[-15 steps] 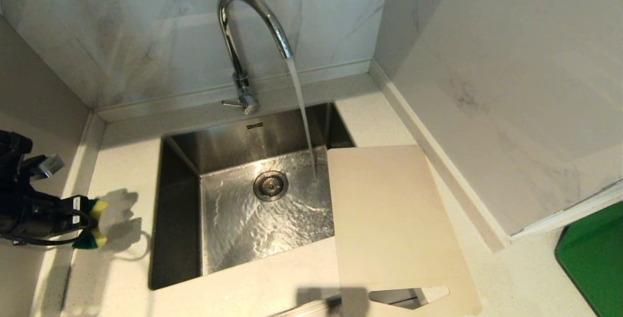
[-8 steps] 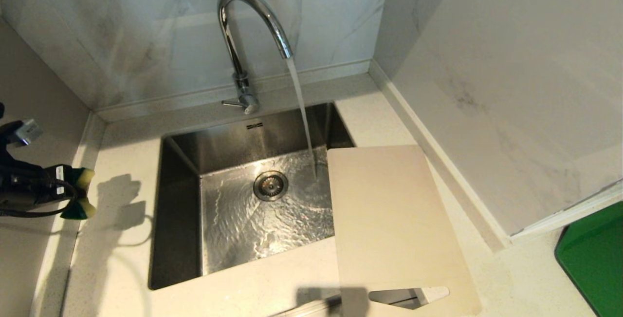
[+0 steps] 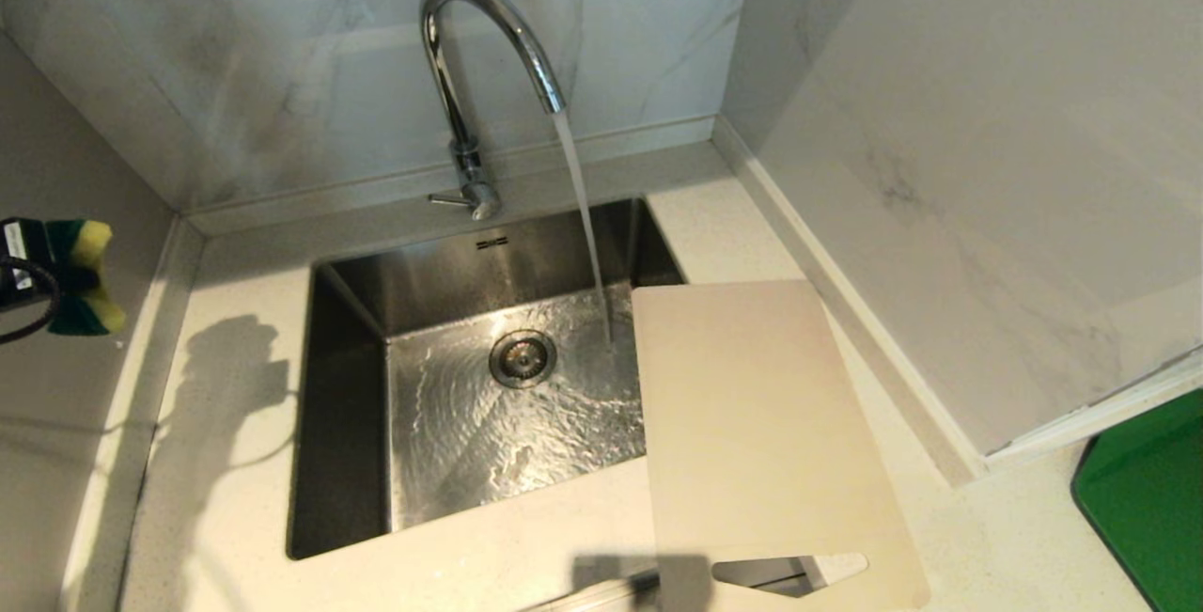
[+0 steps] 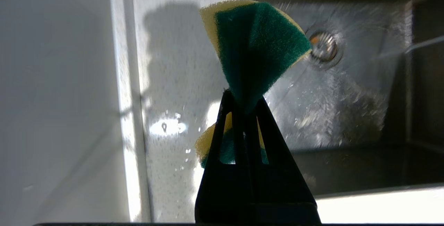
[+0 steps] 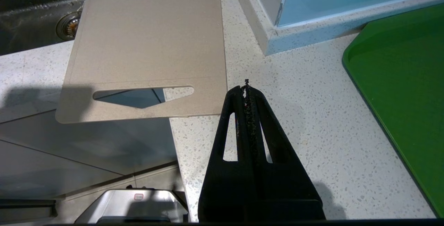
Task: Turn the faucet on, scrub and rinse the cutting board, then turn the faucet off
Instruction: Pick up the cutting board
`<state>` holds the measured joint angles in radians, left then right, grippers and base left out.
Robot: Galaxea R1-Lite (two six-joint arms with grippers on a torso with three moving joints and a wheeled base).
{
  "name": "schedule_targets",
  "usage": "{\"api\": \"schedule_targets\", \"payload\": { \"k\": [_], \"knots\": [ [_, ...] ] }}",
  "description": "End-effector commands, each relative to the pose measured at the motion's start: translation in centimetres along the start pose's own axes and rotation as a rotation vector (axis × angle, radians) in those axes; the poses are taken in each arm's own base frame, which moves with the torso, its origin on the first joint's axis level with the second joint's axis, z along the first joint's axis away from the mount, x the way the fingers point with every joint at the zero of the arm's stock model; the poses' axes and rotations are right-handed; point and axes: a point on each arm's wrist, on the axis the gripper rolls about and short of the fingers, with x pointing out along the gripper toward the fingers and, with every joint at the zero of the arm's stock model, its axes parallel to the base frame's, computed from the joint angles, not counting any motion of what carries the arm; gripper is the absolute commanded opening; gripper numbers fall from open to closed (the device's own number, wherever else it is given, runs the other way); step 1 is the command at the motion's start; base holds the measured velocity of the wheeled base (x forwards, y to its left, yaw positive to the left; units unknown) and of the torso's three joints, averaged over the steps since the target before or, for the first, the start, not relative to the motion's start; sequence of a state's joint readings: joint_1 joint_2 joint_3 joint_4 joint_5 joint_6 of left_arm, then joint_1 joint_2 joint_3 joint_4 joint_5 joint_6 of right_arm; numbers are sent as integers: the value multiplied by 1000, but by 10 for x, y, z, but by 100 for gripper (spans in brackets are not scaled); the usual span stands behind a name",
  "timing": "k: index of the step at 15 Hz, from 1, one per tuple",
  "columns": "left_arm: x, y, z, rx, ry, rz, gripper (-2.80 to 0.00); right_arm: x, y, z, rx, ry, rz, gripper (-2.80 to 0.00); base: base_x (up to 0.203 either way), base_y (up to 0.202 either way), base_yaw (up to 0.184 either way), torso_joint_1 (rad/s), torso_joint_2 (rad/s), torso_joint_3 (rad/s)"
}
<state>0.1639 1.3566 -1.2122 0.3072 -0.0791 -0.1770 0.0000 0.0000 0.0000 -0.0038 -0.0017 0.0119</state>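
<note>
Water was running from the faucet point(image 3: 484, 48) into the sink point(image 3: 338, 424), so the tap was already on. Over the last second the left gripper point(image 4: 244, 106), clamped tight on a folded green-and-yellow sponge point(image 4: 255, 47), had risen and drawn back to the far left edge of the head view, above the bench point(image 3: 226, 499). The cutting board point(image 3: 761, 433) lay untouched on the right of the sink, its far corner overhanging the basin, slot handle nearest. The right gripper point(image 5: 247, 90) hung closed and empty near the board's handle end. Scrubbing had evidently not begun; the sponge still had to travel across to the board.
</note>
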Motion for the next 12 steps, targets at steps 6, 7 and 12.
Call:
{"api": "schedule_targets", "payload": {
  "k": [6, 7, 12],
  "knots": [
    [-75, -6, 2, 5, -211, -49, -280, 0, 0, 0, 0, -1, 0, -280, 0, 0, 0, 0, 0, 0],
    [-82, -7, -1, -4, -220, -65, -280, 0, 0, 0, 0, 1, 0, -280, 0, 0, 0, 0, 0, 0],
    [-91, -3, -27, -22, -232, -97, -280, 0, 0, 0, 0, 1, 0, -280, 0, 0, 0, 0, 0, 0]
  ]
}}
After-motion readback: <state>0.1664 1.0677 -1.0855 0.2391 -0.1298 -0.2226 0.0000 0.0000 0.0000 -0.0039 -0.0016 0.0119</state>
